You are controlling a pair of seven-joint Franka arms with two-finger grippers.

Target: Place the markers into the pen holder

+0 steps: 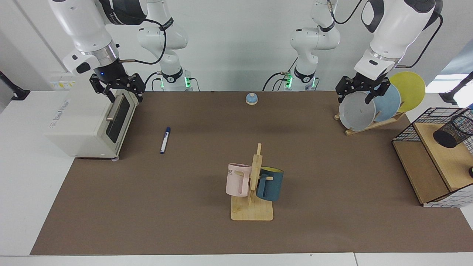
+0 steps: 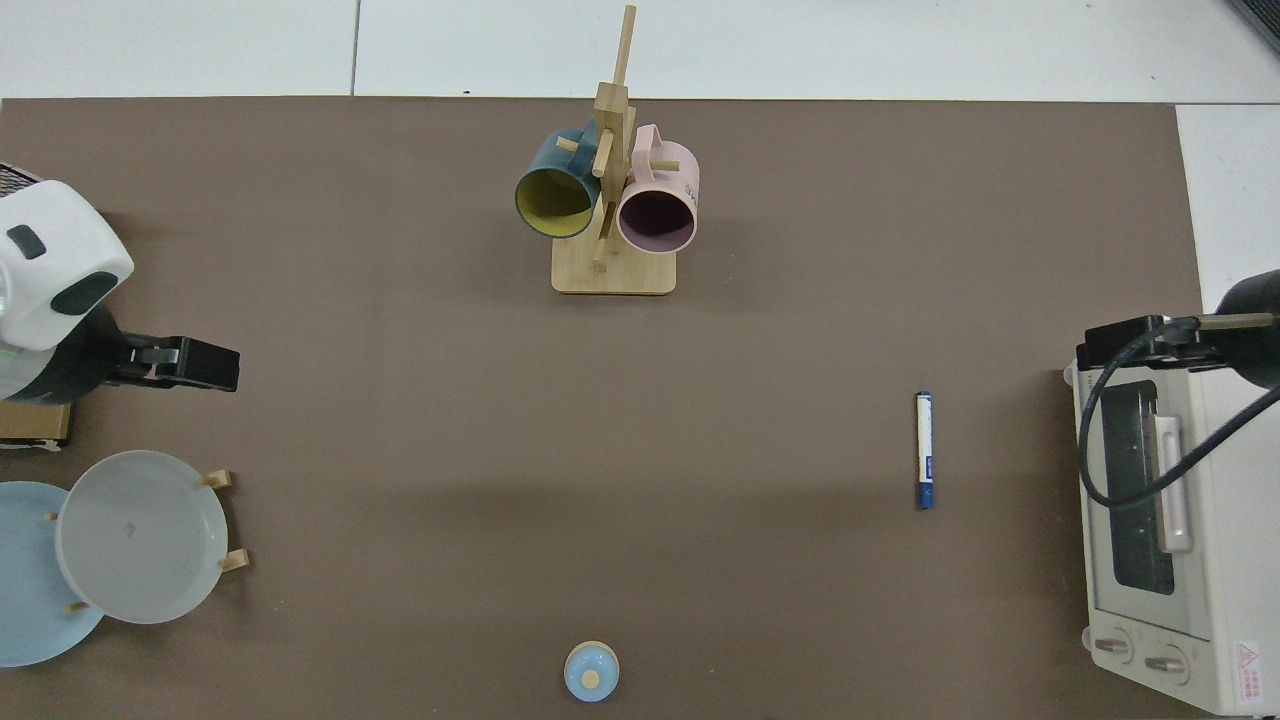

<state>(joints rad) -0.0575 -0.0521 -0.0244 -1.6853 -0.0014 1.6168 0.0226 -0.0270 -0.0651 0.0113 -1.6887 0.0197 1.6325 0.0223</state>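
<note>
Facing view. The marker [image 1: 165,140] lies flat on the brown mat [image 1: 184,221], well in from the mat's edges and near the toaster oven [image 1: 92,123] that stands at one short edge. The right gripper [image 1: 117,89] hangs above the oven's top front edge, fingers spread and empty. The left gripper [image 1: 360,93] hovers in front of the plate rack [image 1: 373,107] near the opposite far corner, fingers also apart, holding nothing. The pen holder [image 1: 452,131] stands upright on the wooden shelf of the wire basket [image 1: 432,162], beyond the mat's other short edge; its mouth appears to face up. Likely risks: a marker lowered into the upright holder may catch the rim or tip the holder over; the basket's wire wall stands between an approaching arm and the holder; the slim barrel may roll or slip from the fingers during a flat pick. Marker and holder lie far apart, so either a long carry or a handover seems needed. The mug tree [image 1: 253,184] with its pink and blue mugs stands mid-mat, close to any straight carrying path. A small blue bell [image 1: 251,98] sits at the far edge.

Top view. The marker [image 2: 924,450] lies parallel to the oven [image 2: 1160,520] door, apart from it. The right gripper [image 2: 1140,340] sits over the oven's corner; the left gripper [image 2: 185,362] is beside the plates [image 2: 140,535]. The pen holder is out of sight here.
</note>
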